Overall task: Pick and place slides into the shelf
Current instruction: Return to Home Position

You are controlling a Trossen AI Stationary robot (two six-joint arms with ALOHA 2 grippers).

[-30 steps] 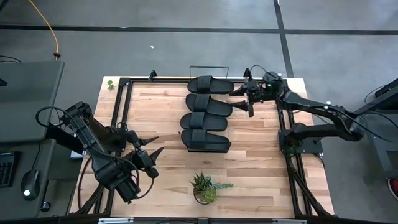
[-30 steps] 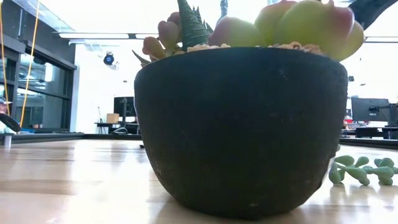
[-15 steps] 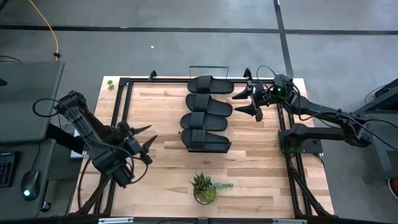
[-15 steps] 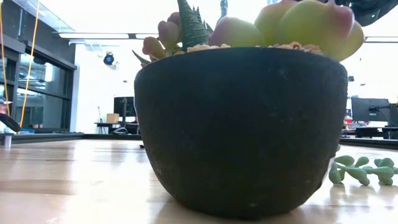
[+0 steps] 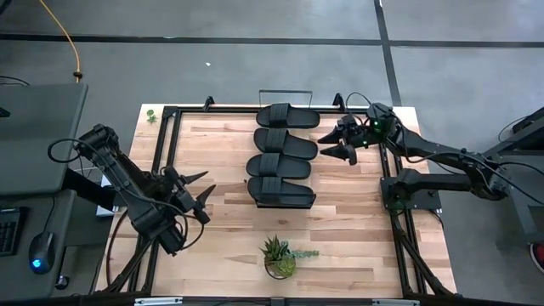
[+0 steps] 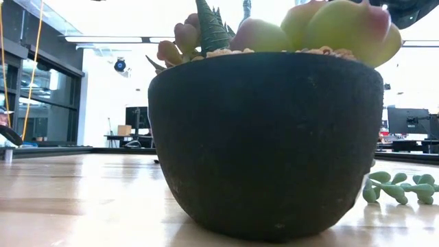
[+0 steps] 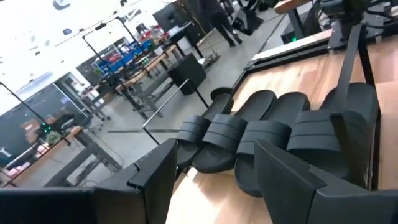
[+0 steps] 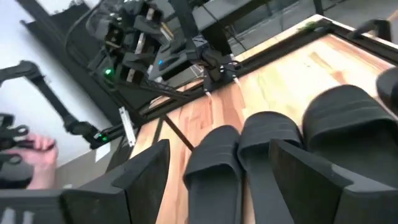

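Several black slides (image 5: 283, 153) lie side by side on their soles, straps up, in a row from the table's far edge toward its middle; both wrist views show them too (image 7: 261, 134) (image 8: 273, 155). A thin black wire frame (image 5: 285, 92) of the shelf stands at the row's far end. Whether a separate board lies under the slides, I cannot tell. My left gripper (image 5: 209, 182) (image 7: 214, 149) hovers open to the left of the row, pointing at it. My right gripper (image 5: 325, 144) (image 8: 219, 149) hovers open just right of the row, fingers pointing at the slides, touching nothing.
A dark pot of succulents (image 5: 279, 257) stands near the front edge and fills the low view (image 6: 267, 137). Black frame rails (image 5: 167, 153) run along the table's left, far and right sides. Bare wood (image 5: 229, 161) lies between my left gripper and the slides.
My left gripper has drawn back toward the table's far left, away from the near edge, still open. My right gripper has rolled about its own axis, so its fingers now spread side by side over the table. The slides have kept still.
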